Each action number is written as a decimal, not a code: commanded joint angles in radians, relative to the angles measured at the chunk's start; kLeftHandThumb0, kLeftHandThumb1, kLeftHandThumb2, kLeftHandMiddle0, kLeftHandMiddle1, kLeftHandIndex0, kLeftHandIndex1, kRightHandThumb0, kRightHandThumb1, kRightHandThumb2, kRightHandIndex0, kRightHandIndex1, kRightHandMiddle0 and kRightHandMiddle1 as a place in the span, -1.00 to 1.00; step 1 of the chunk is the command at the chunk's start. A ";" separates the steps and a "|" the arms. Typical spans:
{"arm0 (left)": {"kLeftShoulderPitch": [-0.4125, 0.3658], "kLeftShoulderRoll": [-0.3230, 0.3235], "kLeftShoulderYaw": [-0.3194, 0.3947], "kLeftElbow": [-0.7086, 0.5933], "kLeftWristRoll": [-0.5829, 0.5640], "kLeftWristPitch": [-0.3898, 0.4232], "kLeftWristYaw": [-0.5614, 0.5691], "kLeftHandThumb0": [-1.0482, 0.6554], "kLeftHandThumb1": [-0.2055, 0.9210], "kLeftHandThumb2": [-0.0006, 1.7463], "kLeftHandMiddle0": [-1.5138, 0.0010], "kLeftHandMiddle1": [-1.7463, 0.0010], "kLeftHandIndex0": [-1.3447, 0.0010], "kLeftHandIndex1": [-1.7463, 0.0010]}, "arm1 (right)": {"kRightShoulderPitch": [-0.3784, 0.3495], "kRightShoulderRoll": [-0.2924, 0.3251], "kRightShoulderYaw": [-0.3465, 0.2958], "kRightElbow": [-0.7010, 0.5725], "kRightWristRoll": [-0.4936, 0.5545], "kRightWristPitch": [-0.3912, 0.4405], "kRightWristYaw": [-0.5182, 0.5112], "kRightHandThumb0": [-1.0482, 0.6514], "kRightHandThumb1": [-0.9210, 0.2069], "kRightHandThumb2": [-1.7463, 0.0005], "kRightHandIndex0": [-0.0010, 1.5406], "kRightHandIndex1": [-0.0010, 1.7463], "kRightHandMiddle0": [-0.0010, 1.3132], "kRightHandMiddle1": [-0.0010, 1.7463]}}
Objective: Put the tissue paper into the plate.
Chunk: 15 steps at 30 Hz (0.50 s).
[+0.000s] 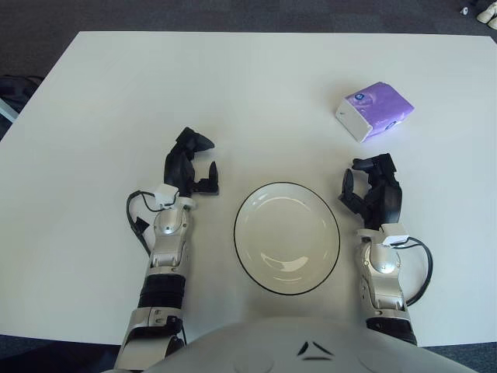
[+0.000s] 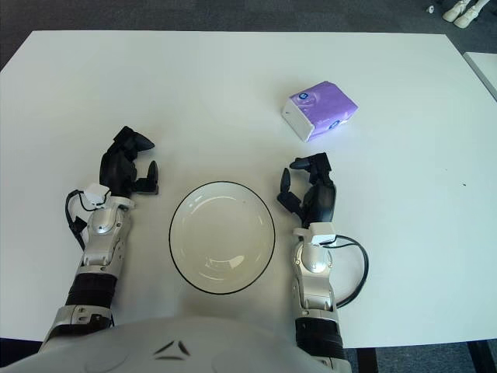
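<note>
The purple tissue paper pack [image 1: 374, 109] lies on the white bench [image 1: 116, 93], at one o'clock from the plate [image 1: 286, 238]. The right hand [image 1: 373, 190] shows just below it, fingers loosely apart, empty. The left hand [image 1: 189, 165] shows at ten o'clock of the plate, likewise relaxed.

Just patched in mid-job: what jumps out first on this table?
The purple tissue pack stands out, lying far right on the white table, beyond the right hand. The black-rimmed white plate, holding nothing, sits near the front edge between both hands. The left hand shows left of the plate, holding nothing.
</note>
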 commanded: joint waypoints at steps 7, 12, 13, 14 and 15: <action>0.058 -0.013 -0.002 0.041 0.000 0.037 0.008 0.22 -0.73 1.00 -0.20 -1.00 0.05 -0.99 | 0.037 -0.003 -0.008 0.021 0.001 0.031 0.002 -0.24 -0.39 -0.15 -0.06 0.48 -0.38 1.00; 0.057 -0.014 -0.002 0.045 -0.004 0.031 0.002 0.22 -0.73 1.00 -0.20 -1.00 0.04 -0.99 | 0.035 -0.006 -0.009 0.024 0.000 0.029 0.003 -0.24 -0.39 -0.15 -0.05 0.48 -0.37 1.00; 0.056 -0.014 -0.003 0.046 -0.004 0.028 0.000 0.22 -0.73 1.00 -0.20 -1.00 0.04 -0.99 | 0.035 -0.006 -0.009 0.024 -0.001 0.031 0.002 -0.24 -0.39 -0.15 -0.05 0.48 -0.37 1.00; 0.056 -0.013 -0.003 0.047 -0.004 0.025 -0.001 0.22 -0.73 1.00 -0.20 -1.00 0.04 -0.99 | 0.035 -0.006 -0.009 0.024 -0.001 0.032 0.002 -0.24 -0.38 -0.15 -0.05 0.48 -0.37 1.00; 0.056 -0.013 -0.003 0.048 -0.005 0.022 -0.003 0.22 -0.73 1.00 -0.20 -1.00 0.04 -0.99 | 0.034 -0.006 -0.009 0.023 -0.003 0.033 0.001 -0.24 -0.38 -0.15 -0.05 0.48 -0.37 1.00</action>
